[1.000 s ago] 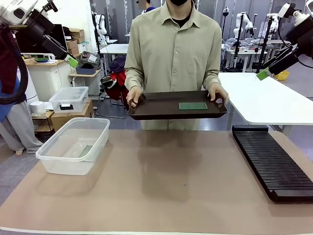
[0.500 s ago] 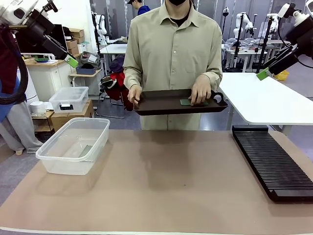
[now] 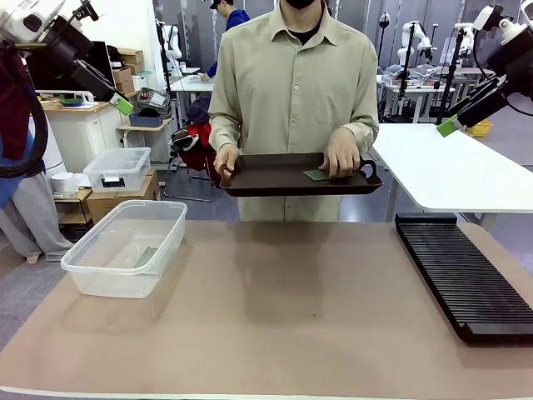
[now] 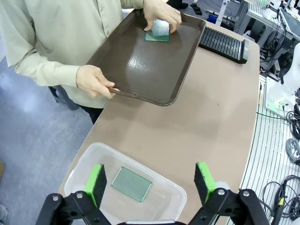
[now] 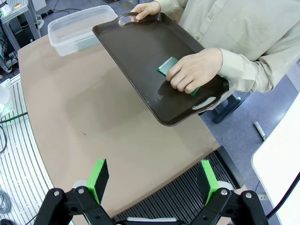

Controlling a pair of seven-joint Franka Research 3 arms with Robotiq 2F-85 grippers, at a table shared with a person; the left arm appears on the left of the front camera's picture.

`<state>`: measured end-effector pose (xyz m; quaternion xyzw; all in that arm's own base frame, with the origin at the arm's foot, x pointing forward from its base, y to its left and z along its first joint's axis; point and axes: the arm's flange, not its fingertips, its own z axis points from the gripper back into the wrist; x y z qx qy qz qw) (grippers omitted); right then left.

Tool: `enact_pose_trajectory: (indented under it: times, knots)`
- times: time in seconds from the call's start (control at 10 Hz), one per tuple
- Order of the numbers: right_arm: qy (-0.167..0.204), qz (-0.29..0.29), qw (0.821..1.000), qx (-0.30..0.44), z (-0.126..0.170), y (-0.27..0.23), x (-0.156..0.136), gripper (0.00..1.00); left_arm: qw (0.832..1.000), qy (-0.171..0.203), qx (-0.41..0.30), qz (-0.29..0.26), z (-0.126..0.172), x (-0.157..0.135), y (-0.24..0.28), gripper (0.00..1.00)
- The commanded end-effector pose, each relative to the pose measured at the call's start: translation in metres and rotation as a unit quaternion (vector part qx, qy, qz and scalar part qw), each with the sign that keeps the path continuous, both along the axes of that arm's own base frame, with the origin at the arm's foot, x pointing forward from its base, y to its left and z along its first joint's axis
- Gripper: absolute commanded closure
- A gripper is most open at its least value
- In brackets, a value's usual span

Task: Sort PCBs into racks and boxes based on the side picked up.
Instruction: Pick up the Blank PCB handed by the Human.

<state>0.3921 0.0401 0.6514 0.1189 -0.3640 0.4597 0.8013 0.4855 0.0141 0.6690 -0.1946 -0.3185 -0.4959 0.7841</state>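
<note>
Fingers [image 5: 182, 80] now on PCB [image 5: 166, 66] in tray [image 5: 131, 42]

Front camera level at the near edge of the table [image 3: 316, 308], facing the person [image 3: 291, 83]; both wrist cameras high, looking down from opposite ends, all sharing the tray [image 3: 266, 177] and rack [image 3: 466, 275].

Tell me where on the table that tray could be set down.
The widest bare patch is the middle of the tabletop, bordered by the clear tub on the robot's left and the black slotted rack on its right, running to the near edge. The brown tray is held over the far edge. The rack crowds the right side; the tub holds one PCB.
</note>
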Motion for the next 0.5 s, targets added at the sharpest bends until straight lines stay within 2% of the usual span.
enact_pose_trajectory:
  times: [0.0,0.4]
  knots:
    - [0.000,0.010,1.000,-0.001,-0.0026,-0.0012,-0.0004,0.00,1.000,0.000,0.001,-0.001,-0.0006,-0.0005,-0.0007,0.00]
    - [0.000,0.010,1.000,-0.001,-0.0026,-0.0012,-0.0004,0.00,1.000,0.000,0.001,-0.001,-0.0006,-0.0005,-0.0007,0.00]
